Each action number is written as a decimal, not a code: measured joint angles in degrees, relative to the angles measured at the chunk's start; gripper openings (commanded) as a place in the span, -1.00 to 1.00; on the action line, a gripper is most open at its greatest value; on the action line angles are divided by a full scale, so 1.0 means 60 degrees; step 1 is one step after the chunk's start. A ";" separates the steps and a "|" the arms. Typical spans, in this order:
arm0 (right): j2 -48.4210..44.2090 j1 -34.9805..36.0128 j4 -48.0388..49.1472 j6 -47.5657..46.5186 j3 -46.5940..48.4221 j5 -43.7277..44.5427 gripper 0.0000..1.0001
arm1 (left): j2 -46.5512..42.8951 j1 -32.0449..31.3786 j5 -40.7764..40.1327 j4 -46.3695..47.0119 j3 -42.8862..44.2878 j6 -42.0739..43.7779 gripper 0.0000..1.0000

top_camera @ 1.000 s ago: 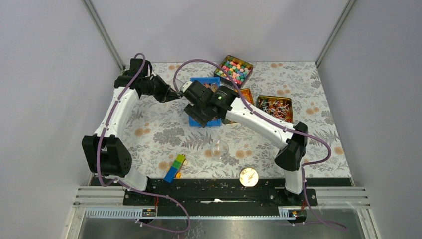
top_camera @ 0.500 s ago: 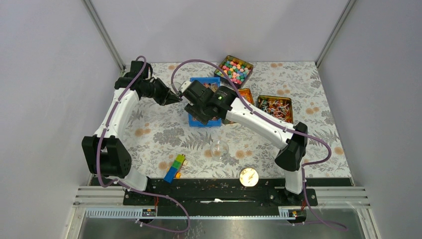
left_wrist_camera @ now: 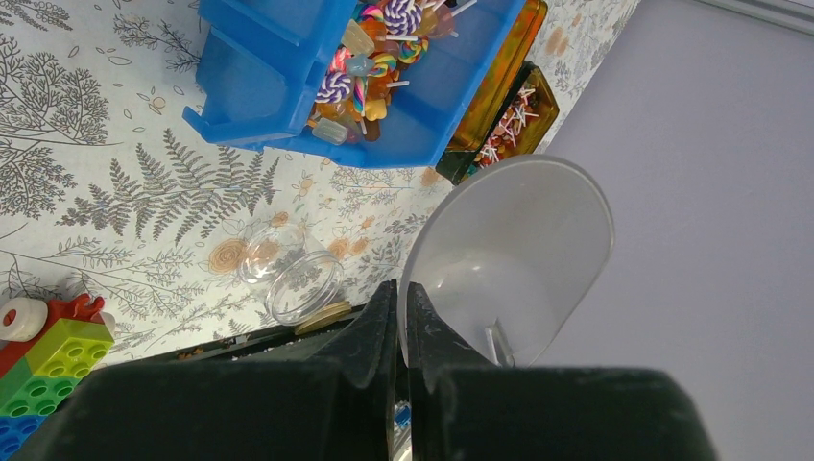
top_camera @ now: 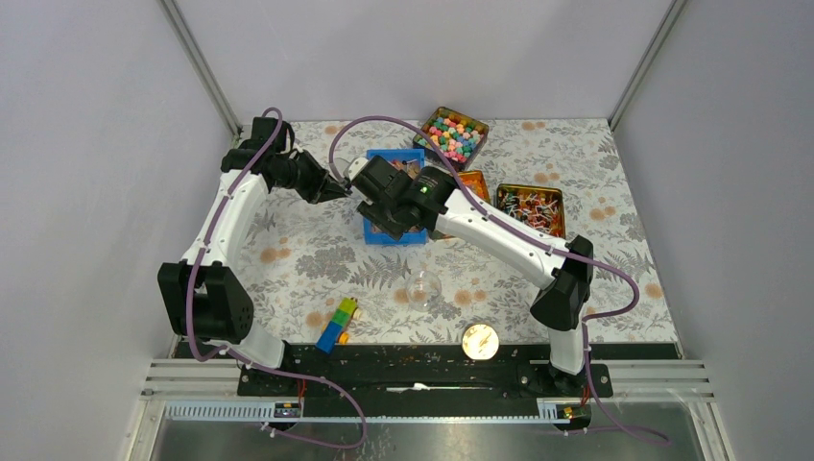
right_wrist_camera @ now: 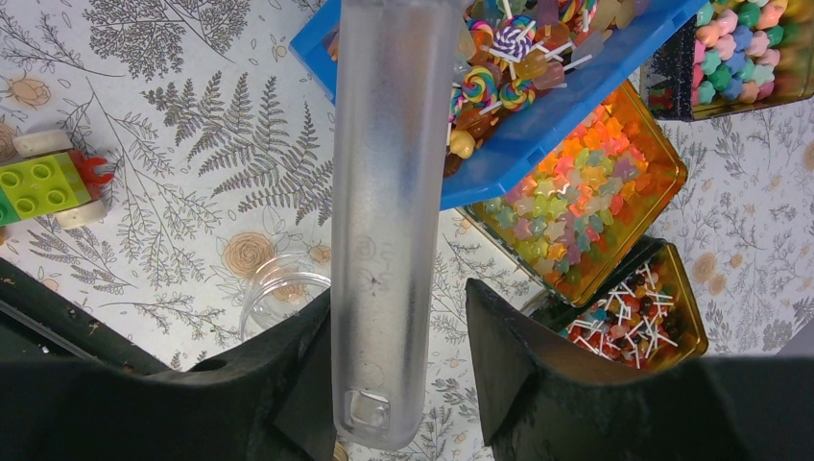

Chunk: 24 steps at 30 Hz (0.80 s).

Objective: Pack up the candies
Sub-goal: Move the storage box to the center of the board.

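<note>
Packing judged not begun: clear glass jar (top_camera: 423, 287) seen empty; stick-and-wrapper candies (right_wrist_camera: 629, 322) heaped in gold tin (right_wrist_camera: 686, 288) at table's right. Smooth transparent scoop (left_wrist_camera: 509, 250) pinched at rounded bowl by left gripper (left_wrist_camera: 401, 317), jaws together. Frosted tubular handle (right_wrist_camera: 384, 221) straddled by right gripper (right_wrist_camera: 398, 322), jaws apart, gap visible.

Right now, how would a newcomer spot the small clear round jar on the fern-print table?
On the fern-print table, look near the middle of its front edge. The small clear round jar sits there, just beyond the stack of coloured toy bricks on its left and the round gold lid on its right. It alone is see-through, with the print showing through.
</note>
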 measured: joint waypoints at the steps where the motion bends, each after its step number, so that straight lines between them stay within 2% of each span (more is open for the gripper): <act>1: 0.0000 0.0000 0.0000 0.0004 0.0000 0.0000 0.06 | 0.0000 0.0000 0.0000 0.0000 -0.0007 0.0000 -1.00; 4: 0.0000 0.0004 0.0000 0.0015 0.0000 0.0015 0.06 | 0.0000 0.0000 0.0000 -0.0004 -0.0011 0.0000 -1.00; 5: 0.0000 0.0007 0.0000 0.0015 0.0000 0.0018 0.09 | 0.0000 0.0000 0.0000 -0.0004 -0.0011 0.0000 -1.00; 6: 0.0000 0.0015 0.0000 0.0015 0.0000 0.0018 0.23 | 0.0000 0.0000 0.0000 -0.0004 -0.0015 0.0000 -1.00; 8: -0.0004 0.0033 0.0000 0.0029 0.0000 0.0022 0.35 | 0.0000 0.0000 0.0000 -0.0004 -0.0015 0.0000 -1.00; 11: -0.0033 0.0080 0.0000 0.0018 0.0000 0.0025 0.35 | 0.0000 0.0000 0.0004 -0.0004 -0.0015 0.0000 -1.00; 19: -0.0117 0.0197 0.0007 0.0011 0.0000 0.0029 0.09 | 0.0000 0.0000 0.0004 -0.0025 -0.0138 0.0000 -1.00; 24: -0.0120 0.0200 0.0015 0.0026 0.0000 0.0051 -0.20 | 0.0000 0.0000 0.0007 -0.0069 -0.0164 -0.0004 -1.00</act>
